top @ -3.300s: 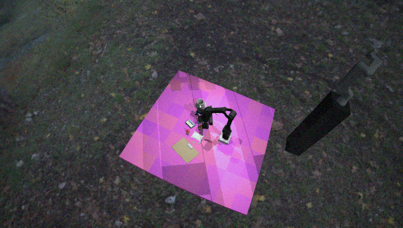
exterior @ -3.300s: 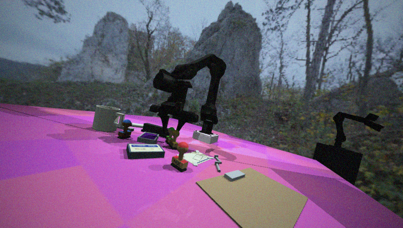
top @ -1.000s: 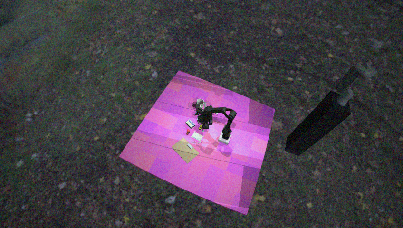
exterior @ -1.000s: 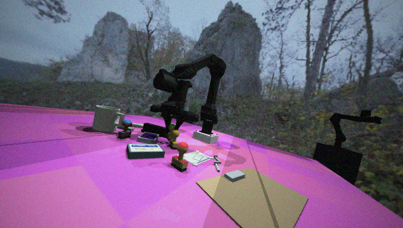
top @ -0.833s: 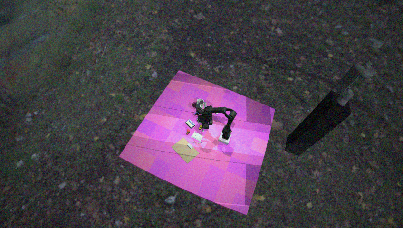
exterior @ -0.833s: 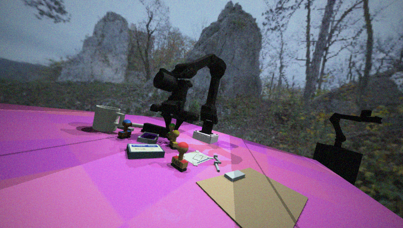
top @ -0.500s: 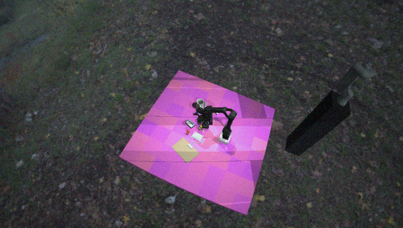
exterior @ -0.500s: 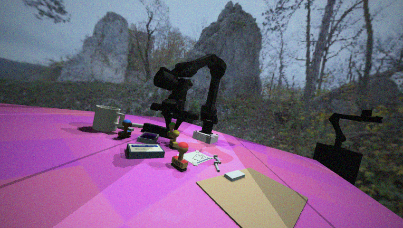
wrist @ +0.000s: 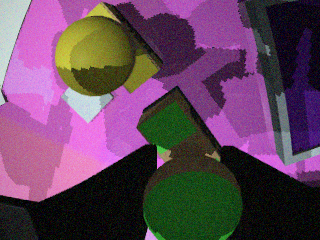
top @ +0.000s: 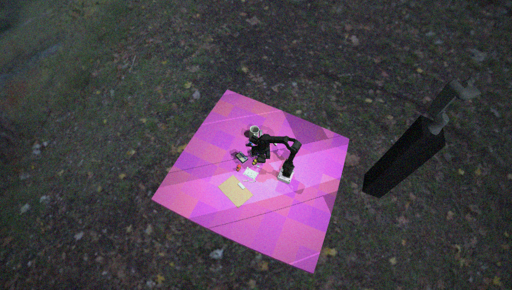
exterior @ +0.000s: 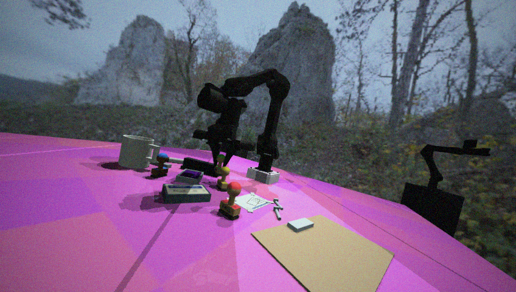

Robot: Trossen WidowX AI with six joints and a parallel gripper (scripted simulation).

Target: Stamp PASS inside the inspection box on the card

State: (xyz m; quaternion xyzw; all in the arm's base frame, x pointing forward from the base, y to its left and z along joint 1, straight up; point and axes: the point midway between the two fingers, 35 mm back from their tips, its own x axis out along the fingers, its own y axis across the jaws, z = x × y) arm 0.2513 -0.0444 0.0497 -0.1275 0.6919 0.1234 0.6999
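My gripper (exterior: 219, 162) (wrist: 188, 156) is shut on the green-topped stamp (exterior: 221, 157) (wrist: 192, 205), which hangs upright, apparently a little above the bench. Its printing face and label are hidden. The open ink pad (exterior: 190, 174) (wrist: 306, 95) with a purple surface lies beside it, to the right in the wrist view. The white card (top: 250, 173) (exterior: 243, 203) lies flat, with a box outline and dark marks; I cannot make out a clear print. The yellow stamp (exterior: 223, 177) (wrist: 95, 55) stands close to the held stamp, upper left in the wrist view.
A red stamp (top: 238, 167) (exterior: 231, 202), a blue stamp (exterior: 162, 163) and a mug (top: 254, 129) (exterior: 134, 153) stand nearby. A dark labelled case (top: 241, 156) (exterior: 186, 197) lies in front of the pad in the exterior view. Grey pieces (exterior: 277, 212) lie beside the card. A tan board (top: 233, 194) (exterior: 325, 253) bears a white block (exterior: 300, 224).
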